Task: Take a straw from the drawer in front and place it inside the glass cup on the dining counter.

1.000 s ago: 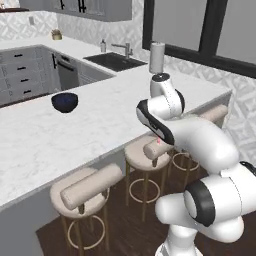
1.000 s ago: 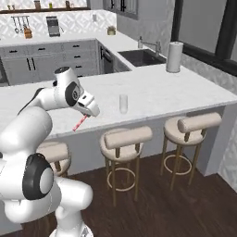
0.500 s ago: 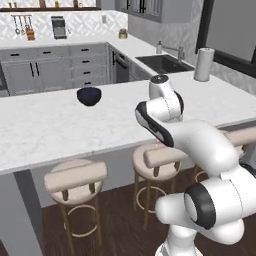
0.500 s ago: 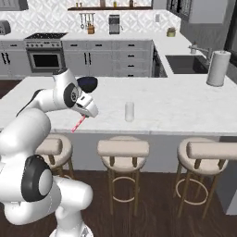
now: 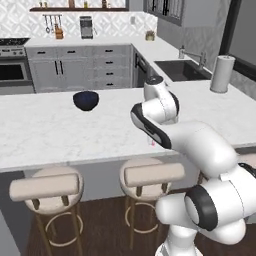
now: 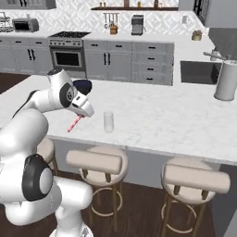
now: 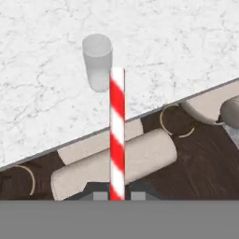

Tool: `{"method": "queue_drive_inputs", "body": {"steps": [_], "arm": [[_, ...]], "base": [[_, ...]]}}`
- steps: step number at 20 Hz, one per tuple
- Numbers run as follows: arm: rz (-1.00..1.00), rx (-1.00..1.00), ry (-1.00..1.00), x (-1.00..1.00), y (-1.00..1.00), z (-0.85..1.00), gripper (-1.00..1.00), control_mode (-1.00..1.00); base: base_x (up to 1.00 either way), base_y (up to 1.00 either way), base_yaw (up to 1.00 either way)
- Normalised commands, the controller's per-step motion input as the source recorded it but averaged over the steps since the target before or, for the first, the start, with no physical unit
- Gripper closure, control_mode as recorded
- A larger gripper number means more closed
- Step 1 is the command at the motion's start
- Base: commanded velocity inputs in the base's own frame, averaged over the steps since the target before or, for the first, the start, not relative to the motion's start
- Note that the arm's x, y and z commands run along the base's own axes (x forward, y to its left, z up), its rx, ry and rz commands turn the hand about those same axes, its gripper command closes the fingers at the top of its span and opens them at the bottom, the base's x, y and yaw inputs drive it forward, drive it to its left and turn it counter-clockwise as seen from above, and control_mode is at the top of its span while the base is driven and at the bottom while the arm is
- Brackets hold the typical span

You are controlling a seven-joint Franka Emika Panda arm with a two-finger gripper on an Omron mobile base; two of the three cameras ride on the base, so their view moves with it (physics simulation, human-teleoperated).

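My gripper (image 6: pixel 84 114) is shut on the straw (image 6: pixel 74 124), a thin red-and-white striped stick that slants down and to the left over the near edge of the dining counter (image 6: pixel 162 120). The glass cup (image 6: pixel 108 121) stands upright on the counter just right of the gripper, apart from the straw. In the hand view the straw (image 7: pixel 117 135) rises straight from between the fingertips (image 7: pixel 99 193), and its tip lies at the lower right edge of the cup (image 7: pixel 98 61). The drawer is out of view.
A dark blue bowl (image 5: pixel 86 100) sits farther back on the counter, left of the arm. A paper towel roll (image 6: pixel 227 81) stands at the right by the sink. Beige stools (image 6: pixel 97 162) line the counter's near side below the gripper.
The whole picture has shifted: the base has driven, and the dining counter now lies square across the views. The straw stays gripped throughout.
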Motion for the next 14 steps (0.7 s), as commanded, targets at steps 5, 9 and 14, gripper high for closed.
{"method": "queue_drive_inputs", "body": {"steps": [5, 9, 14], "arm": [[0.0, 0.0, 0.0, 0.0, 0.0, 0.0, 1.0, 1.0], [0.0, 0.0, 0.0, 0.0, 0.0, 0.0, 1.0, 1.0], [0.03, 0.0, -0.01, 0.0, -0.03, 0.07, 1.0, -1.0]], "base": [[0.85, -0.41, 0.11], [0.98, -0.12, 0.04], [0.54, 0.0, 0.04]]}}
